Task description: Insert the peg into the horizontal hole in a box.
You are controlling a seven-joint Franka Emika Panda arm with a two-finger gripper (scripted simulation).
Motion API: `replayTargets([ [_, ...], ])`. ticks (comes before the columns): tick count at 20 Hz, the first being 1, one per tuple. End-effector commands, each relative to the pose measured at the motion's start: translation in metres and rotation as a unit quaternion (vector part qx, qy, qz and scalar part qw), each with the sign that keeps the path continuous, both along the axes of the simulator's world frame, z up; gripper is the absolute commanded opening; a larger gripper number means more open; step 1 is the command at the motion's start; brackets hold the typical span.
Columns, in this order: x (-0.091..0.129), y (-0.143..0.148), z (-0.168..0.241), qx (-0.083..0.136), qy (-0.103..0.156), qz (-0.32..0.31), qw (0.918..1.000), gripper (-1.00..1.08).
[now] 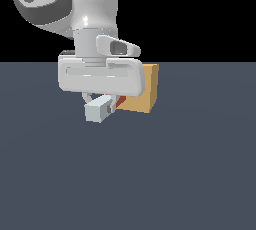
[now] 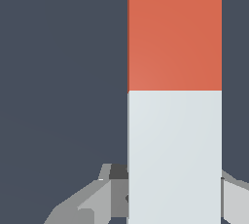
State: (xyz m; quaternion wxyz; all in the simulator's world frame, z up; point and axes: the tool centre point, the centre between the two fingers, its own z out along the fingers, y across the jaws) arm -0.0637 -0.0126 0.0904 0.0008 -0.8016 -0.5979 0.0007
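Note:
My gripper is shut on the peg's white end and holds it level, just above the floor. The peg's orange-red part runs back toward the tan box, which stands right behind the gripper. The hole is hidden by my hand and the peg, so I cannot tell whether the tip is inside it. In the wrist view the peg fills the middle, orange-red beyond the white part. My gripper clamps the white part, with one finger on either side. The box is out of the wrist view.
A flat dark grey-blue floor stretches around the box. My arm's white-grey body rises above the gripper at the exterior view's upper left. Nothing else shows.

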Motion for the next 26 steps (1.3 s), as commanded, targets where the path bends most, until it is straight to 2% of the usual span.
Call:
replayTargets([
  [1,0.002,0.017,0.007,0.0,-0.001,-0.01,0.9999,-1.0],
  [11,0.009,0.06,0.02,0.0,-0.001,-0.032,0.9995,-1.0],
  [26,0.013,0.065,0.022,0.0,-0.002,-0.034,0.9994,-1.0],
])
